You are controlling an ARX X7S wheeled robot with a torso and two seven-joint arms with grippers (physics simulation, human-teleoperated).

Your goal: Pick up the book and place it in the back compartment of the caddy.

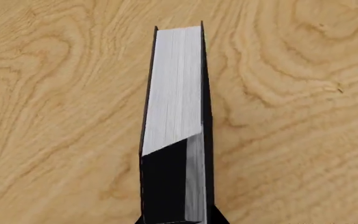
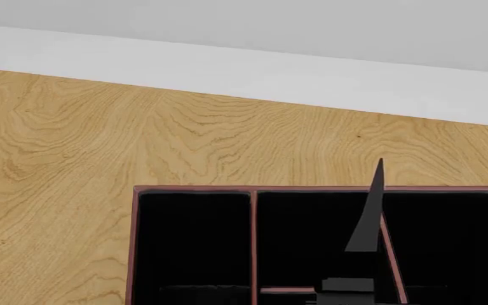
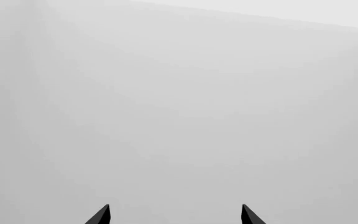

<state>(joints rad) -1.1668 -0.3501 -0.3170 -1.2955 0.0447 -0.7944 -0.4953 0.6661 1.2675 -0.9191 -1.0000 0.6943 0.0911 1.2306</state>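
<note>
Clamping the book [image 1: 175,88], lined white-grey page edge up, left gripper [image 1: 177,219] apparently; right gripper [image 3: 175,215] apart; pinkish-walled caddy [image 2: 253,241] at six o'clock on wood-grain desk [image 2: 100,140].

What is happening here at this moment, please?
The left gripper is shut on the book, holding it above the bare wooden table. The caddy sits on the table with its visible sections empty. The right gripper is open and points at a plain grey wall.

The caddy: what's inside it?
The caddy shows only black sections split by pinkish dividers; no book lies in them. A black end effector covers part, and the near sections run out of view.
</note>
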